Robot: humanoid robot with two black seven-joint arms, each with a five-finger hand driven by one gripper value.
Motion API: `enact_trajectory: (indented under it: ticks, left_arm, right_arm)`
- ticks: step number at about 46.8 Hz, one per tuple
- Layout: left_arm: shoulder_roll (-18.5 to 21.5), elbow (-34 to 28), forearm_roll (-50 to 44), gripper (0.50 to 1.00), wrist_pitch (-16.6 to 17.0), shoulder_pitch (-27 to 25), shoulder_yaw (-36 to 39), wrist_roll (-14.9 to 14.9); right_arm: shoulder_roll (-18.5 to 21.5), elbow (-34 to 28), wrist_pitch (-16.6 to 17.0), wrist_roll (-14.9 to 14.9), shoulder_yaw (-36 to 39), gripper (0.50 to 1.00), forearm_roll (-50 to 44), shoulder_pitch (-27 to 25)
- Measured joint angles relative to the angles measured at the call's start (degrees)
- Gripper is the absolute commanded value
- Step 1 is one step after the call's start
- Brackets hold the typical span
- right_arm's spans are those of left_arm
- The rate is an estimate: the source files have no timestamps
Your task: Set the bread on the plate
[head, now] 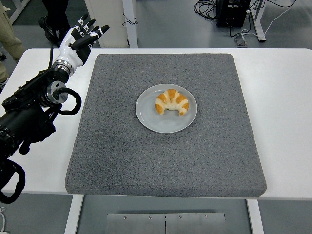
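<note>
Empty left robot hand (82,38), fingers spread, raised over white counter (41,161) beside grey textured mat (146,161); golden crescent-shaped bread (172,101) resting on round pale grey plate (153,119), mid-mat, task apparently complete.

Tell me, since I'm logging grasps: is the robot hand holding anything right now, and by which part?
Nothing is held. The left robot hand hangs open over the table's far left corner, and the golden crescent-shaped bread lies untouched on the round grey plate.
</note>
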Motion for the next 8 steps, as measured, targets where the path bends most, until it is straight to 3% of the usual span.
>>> enact_trajectory:
  ticks: [8]
  left_arm:
    - [-0.1, 0.0, 0.1, 0.972, 0.0, 1.0, -0.4, 0.0]
  right_arm:
    - [0.0, -0.1, -0.3, 0.0, 0.0, 1.0, 0.0, -0.1]
